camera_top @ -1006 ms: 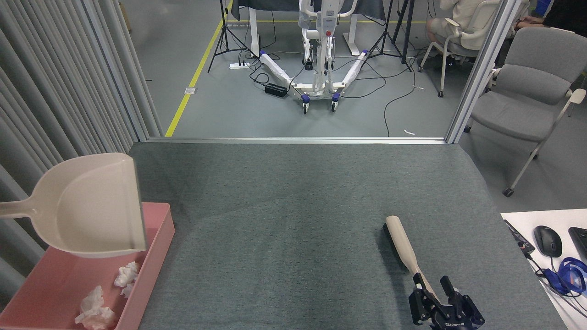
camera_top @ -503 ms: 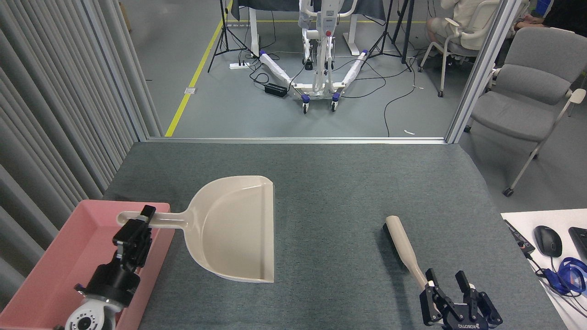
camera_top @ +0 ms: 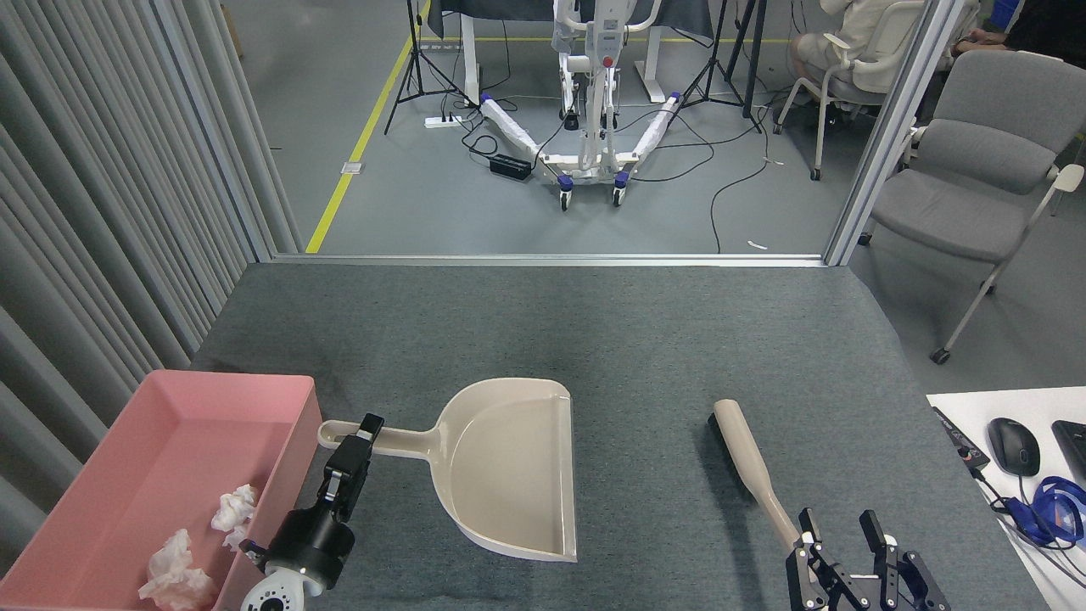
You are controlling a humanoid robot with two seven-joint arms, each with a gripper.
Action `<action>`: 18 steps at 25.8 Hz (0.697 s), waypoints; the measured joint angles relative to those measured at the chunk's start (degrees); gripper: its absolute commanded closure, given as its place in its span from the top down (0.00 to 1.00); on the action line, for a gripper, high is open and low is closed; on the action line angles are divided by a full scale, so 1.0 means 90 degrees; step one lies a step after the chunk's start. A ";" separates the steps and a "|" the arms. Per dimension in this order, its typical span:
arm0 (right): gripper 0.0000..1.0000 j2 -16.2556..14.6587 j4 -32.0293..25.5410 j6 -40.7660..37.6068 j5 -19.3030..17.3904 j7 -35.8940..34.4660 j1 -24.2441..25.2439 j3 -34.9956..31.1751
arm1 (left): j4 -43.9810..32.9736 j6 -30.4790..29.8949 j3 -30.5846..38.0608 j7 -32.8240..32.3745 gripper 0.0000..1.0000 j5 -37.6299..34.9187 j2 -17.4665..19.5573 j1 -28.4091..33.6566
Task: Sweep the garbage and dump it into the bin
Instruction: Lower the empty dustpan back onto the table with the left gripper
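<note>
Two wads of white garbage (camera_top: 234,509) lie in the pink bin (camera_top: 127,458) at the lower left, the other wad (camera_top: 176,574) nearer the front. The beige dustpan (camera_top: 517,471) is held empty above the grey table, mouth to the right. My left gripper (camera_top: 355,437) is shut on the dustpan's handle, just right of the bin's wall. A beige brush (camera_top: 747,462) lies on the table to the right. My right gripper (camera_top: 842,530) stands open above the brush's handle end, with nothing between its fingers.
The grey felt table (camera_top: 594,339) ends at a metal rail at the back. A white desk (camera_top: 1018,475) with a mouse and cables is at the lower right. A grey chair (camera_top: 976,170) stands beyond the table, grey curtains on the left.
The dustpan came away from above the bin, moving right and down towards the table with my left gripper on its handle. My right gripper stayed open and rose a little near the brush handle.
</note>
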 measured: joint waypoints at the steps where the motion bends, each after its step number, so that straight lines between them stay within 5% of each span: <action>1: 0.75 0.0014 -0.0018 -0.0013 0.0003 0.0000 0.0017 -0.0018 | 0.0084 -0.0035 0.0011 0.0000 0.00 -0.0023 -0.0088 0.0001; 18: 0.81 0.0313 -0.0063 -0.0006 0.0372 0.0019 0.0125 -0.0134 | 0.1085 -0.0669 0.0057 0.0016 0.00 -0.0211 -0.0529 -0.0071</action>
